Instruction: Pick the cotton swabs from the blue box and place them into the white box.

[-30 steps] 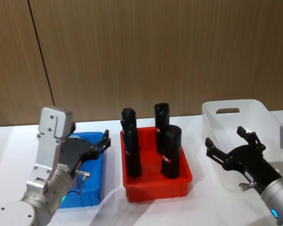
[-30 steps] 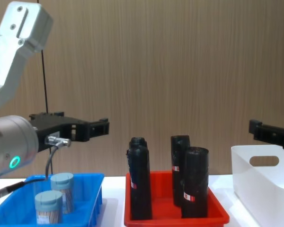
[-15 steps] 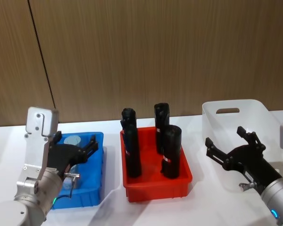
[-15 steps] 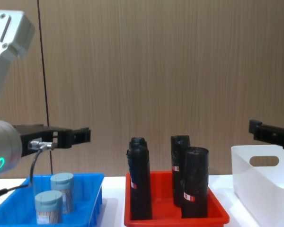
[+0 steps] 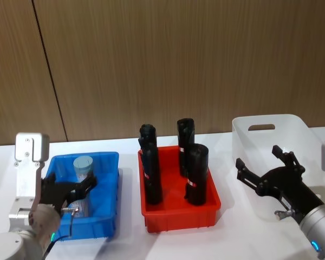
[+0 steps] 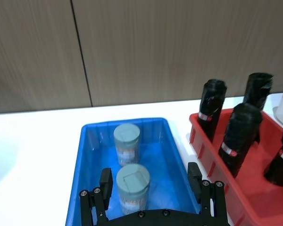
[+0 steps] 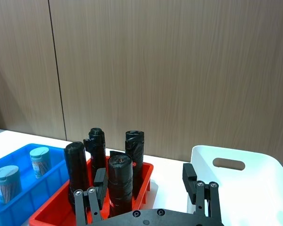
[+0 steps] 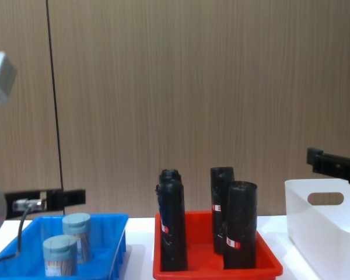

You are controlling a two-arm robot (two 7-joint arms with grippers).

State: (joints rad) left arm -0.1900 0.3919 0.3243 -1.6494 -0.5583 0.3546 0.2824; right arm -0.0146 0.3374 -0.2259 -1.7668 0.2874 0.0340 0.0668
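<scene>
While waiting on the grab, note the left gripper (image 6: 148, 180) spread wide and empty above the blue box (image 6: 172, 146) toward the table's (image 5: 233, 238) left end, one finger either side of the nearer jar of cotton swabs (image 6: 132, 181) in the wrist view, not yet down around it. Second jar (image 6: 127, 141) just behind, toward the box's back wall, close company. First worry: closing off-centre and tipping that smooth round jar, or skidding it into its neighbour. Second worry: clipping the low box wall on the descent and dragging the whole box along the table. Then the long carry: right across the red tray (image 5: 179, 216) at the table's middle, packed with tall black cylinders (image 5: 197, 173), and on to the white box (image 5: 287, 130) at the right end. Fly too low and risk bowling the cylinders over; squeeze too lightly and lose the jar halfway. Over at the white box, right gripper (image 5: 261, 160) hanging open wide, holding nothing, close to the rim. Possibly in the way of a drop, possibly lined up for a handover; cannot say which from here.
</scene>
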